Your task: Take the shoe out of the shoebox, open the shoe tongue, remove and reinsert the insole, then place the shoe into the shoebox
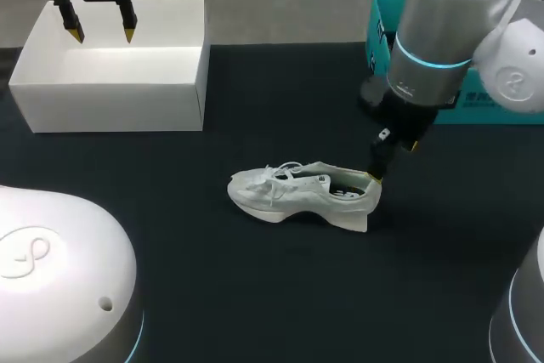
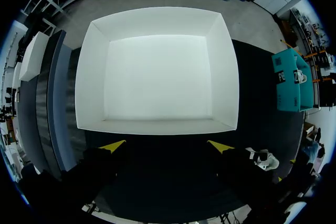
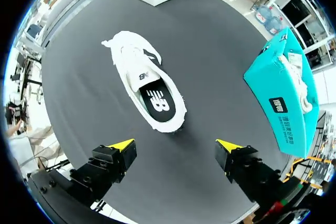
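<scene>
Your shoe (image 1: 302,193) is out on the dark desk (image 1: 280,295), sitting on its sole around the middle. Your right claw (image 3: 176,145) hangs right by the heel with its fingers spread wide, gripping nothing. Further back, your left claw (image 1: 103,36) hovers over the white shoebox (image 1: 110,108), also spread apart, and there's a teal box (image 1: 382,36) at the far right.

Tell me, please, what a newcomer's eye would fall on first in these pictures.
The white shoe stands on its sole in the middle of the dark table, with the right tool open close by its heel. At the far left an empty white shoebox sits under the open left tool. A teal box lies at the far right.
</scene>
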`<state>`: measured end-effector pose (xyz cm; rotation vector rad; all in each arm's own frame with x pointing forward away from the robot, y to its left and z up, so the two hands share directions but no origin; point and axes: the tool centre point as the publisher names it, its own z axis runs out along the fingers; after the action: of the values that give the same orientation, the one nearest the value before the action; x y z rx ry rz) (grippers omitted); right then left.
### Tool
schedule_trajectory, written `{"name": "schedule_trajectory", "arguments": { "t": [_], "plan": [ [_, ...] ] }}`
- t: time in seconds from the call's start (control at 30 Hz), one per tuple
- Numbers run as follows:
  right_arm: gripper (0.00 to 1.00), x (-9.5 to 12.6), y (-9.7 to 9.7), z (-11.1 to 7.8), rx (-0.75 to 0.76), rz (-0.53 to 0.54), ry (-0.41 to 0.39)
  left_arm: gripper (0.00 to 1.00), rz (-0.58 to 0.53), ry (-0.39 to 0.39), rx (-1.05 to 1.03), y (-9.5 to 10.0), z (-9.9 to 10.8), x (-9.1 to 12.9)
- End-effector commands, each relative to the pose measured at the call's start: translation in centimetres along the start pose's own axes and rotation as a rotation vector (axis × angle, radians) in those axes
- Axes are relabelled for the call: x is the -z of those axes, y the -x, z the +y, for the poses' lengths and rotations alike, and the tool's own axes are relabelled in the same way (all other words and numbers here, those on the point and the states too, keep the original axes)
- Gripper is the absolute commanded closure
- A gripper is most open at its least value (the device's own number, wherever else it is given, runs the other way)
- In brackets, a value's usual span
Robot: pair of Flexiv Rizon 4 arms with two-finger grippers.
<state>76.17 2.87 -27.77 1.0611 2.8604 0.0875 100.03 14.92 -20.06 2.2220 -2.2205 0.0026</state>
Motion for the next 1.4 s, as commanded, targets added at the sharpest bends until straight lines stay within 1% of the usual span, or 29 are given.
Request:
{"name": "schedule_trajectory", "arguments": {
  "t": [0.03,0.07,0.1,0.17,0.23,0.27,0.3,0.37,0.43,0.53,0.6,0.77,0.87,1.0,1.03,1.07,1.23,1.27,1.3,1.33,1.4],
  "plan": [
    [0.0,-0.1,0.1,-0.4,0.605,0.0,0.052,0.0,-0.001,0.0,0.0,0.0,0.0,0.0],
    [0.0,-0.1,0.1,-0.4,0.605,0.0,0.052,0.0,-0.001,0.0,0.0,0.0,0.0,0.0],
    [0.0,-0.2,0.2,-0.7,0.616,0.0,0.121,0.0,-0.001,0.0,0.0,0.0,0.0,0.0],
    [0.0,-0.1,0.5,-1.3,0.656,0.002,0.312,0.0,-0.001,0.0,0.0,0.0,0.0,0.0],
    [0.0,0.4,0.6,-1.6,0.719,-0.013,0.436,0.0,-0.001,0.0,0.0,0.0,0.0,0.0],
    [0.0,0.8,0.5,-1.7,0.749,0.0,0.51,0.0,-0.001,0.0,0.0,0.0,0.0,0.0],
    [0.0,1.0,0.5,-1.9,0.759,-0.001,0.526,0.0,-0.001,0.0,0.0,0.0,0.0,0.0],
    [0.0,1.3,0.6,-2.3,0.779,0.015,0.645,0.0,-0.001,0.0,0.0,0.0,0.0,0.0],
    [0.0,1.3,0.6,-2.7,0.781,0.024,0.727,0.0,-0.001,0.0,0.0,0.0,0.0,0.0],
    [0.0,1.2,0.8,-3.4,0.797,0.047,0.815,0.0,-0.001,0.0,0.0,0.0,0.0,0.0],
    [0.0,0.8,1.1,-4.0,0.779,0.074,0.876,0.0,-0.001,0.0,0.0,0.0,0.0,0.0],
    [0.0,-0.3,1.8,-5.4,0.758,0.145,0.946,0.0,-0.001,0.0,0.0,0.0,0.0,0.0],
    [0.0,-1.0,2.0,-6.0,0.768,0.194,0.952,0.0,-0.001,0.0,0.0,0.0,0.0,0.0],
    [0.0,-2.1,1.6,-6.3,0.79,0.276,0.949,0.0,-0.001,0.0,0.0,0.0,0.0,0.0],
    [0.0,-2.4,1.4,-6.4,0.791,0.3,0.942,0.0,-0.001,0.0,0.0,0.0,0.0,0.0],
    [0.0,-2.7,1.3,-6.5,0.796,0.314,0.917,0.0,-0.001,0.0,0.0,0.0,0.0,0.0],
    [0.0,-3.5,1.2,-6.9,0.783,0.337,0.892,0.0,-0.001,0.0,0.0,0.0,0.0,0.0],
    [0.0,-3.6,1.3,-6.9,0.778,0.34,0.871,0.0,-0.001,0.0,0.0,0.0,0.0,0.0],
    [0.0,-3.8,1.4,-7.0,0.743,0.346,0.812,0.0,-0.001,0.0,0.0,0.0,0.0,0.0],
    [0.0,-4.0,1.6,-7.1,0.743,0.34,0.735,0.0,-0.001,0.0,0.0,0.0,0.0,0.0],
    [0.0,-4.0,1.6,-7.1,0.743,0.34,0.735,0.0,-0.001,0.0,0.0,0.0,0.0,0.0]
  ]
}}
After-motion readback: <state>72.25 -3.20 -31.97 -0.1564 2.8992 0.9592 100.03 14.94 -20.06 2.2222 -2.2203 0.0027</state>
